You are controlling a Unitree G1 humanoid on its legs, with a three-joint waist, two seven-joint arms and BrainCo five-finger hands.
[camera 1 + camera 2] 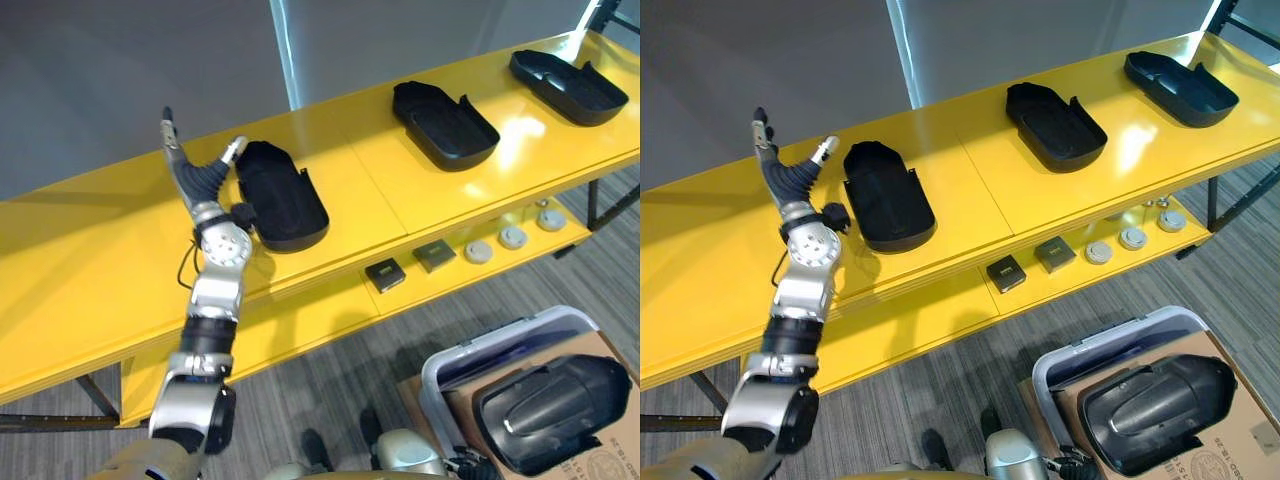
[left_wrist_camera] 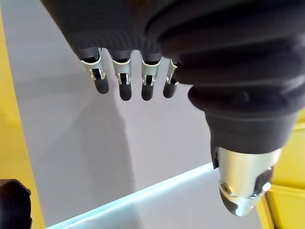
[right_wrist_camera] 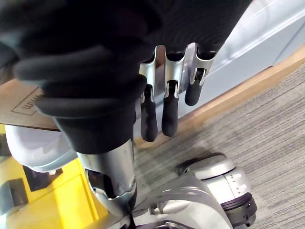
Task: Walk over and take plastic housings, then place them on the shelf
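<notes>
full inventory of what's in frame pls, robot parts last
plastic housings: three, black, spaced along the shelf top; middle, right
other housing: one, black, on the cardboard box
cardboard box: one, brown, inside the plastic bin
plastic bin: one, pale grey, on the floor
square boxes: two, dark, lower shelf level
round discs: three, grey, right of the boxes
shelf: one, yellow, two levels
floor: grey carpet
left hand: open, beside the leftmost housing
right hand: open, holding nothing
</notes>
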